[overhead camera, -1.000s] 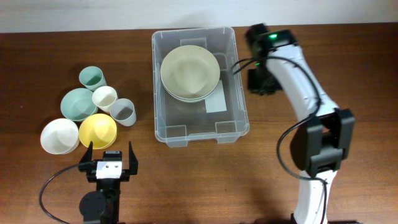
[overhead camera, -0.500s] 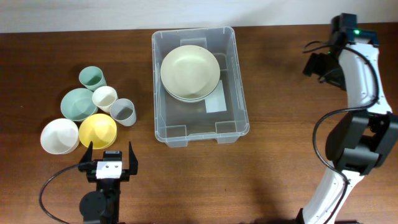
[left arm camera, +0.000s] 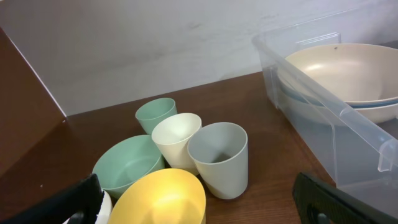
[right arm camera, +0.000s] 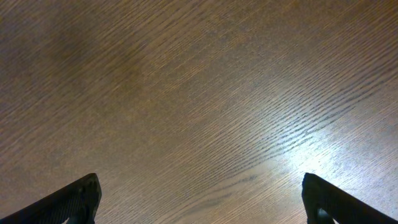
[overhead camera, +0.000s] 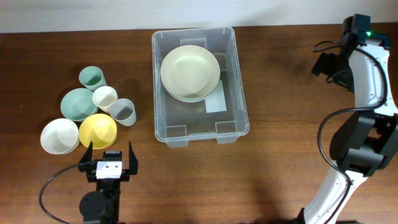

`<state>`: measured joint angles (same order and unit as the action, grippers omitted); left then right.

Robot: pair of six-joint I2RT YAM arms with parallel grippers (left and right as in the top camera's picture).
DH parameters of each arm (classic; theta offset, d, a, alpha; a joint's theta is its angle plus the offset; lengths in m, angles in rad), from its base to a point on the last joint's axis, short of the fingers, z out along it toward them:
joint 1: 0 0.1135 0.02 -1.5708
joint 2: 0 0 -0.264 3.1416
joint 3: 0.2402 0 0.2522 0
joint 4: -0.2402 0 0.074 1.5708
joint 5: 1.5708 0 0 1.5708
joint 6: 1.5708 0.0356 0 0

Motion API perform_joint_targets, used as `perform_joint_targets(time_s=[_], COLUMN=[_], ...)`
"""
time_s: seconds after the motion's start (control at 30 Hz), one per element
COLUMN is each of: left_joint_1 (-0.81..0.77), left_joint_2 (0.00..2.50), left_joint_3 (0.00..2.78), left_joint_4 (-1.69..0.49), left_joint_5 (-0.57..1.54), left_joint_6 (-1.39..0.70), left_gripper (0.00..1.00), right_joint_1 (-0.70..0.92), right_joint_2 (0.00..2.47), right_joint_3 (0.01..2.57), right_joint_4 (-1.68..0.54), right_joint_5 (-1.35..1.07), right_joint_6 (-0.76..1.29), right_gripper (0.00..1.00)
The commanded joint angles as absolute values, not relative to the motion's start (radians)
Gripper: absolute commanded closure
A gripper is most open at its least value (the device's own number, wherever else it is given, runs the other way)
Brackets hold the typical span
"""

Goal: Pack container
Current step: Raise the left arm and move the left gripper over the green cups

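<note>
I log one container (overhead camera: 186, 129) on the counter (overhead camera: 280, 162) holding stacked bowls (overhead camera: 189, 71); left gripper (overhead camera: 109, 151) and right gripper (right arm camera: 199, 202) both spread wide, empty.

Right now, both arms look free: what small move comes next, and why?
Probably ease the open left gripper forward onto the yellow bowl: it sits just ahead of those jaws, outside the container, while the right gripper hangs open over bare table.

left gripper (overhead camera: 109, 151) at lower left of the overhead frame, fingers pointing up-frame, jaws spread wide and empty, right arm (overhead camera: 368, 81) arched along the right edge, right gripper (overhead camera: 328, 64) at upper right, jaws wide apart, holding nothing
</note>
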<state>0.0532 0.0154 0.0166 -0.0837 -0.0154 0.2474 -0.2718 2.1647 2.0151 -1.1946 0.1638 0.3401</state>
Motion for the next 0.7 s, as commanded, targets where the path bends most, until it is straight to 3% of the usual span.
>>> perform_joint_targets(time_s=[0.0,0.47,0.67], left_joint_1=[0.05,0.05,0.05], left_joint_2=[0.007,0.007,0.019], left_joint_3=[0.009,0.009,0.101], left_joint_4=[-0.082,-0.015,0.144], left_joint_5=[-0.022,-0.025,-0.242], left_joint_6=[0.263,0.263,0.263], left_gripper=[0.01,0.01,0.01], right_joint_1=[-0.276,-0.276,-0.276], right_joint_2=[2.165,2.165,2.165], right_joint_3=[2.017,2.017,2.017], right_joint_4=[-1.191,-1.191,-1.191], right_joint_5=[0.161,0.161,0.162], right_joint_6=[0.345,0.345,0.345], right_gripper=[0.01,0.01,0.01])
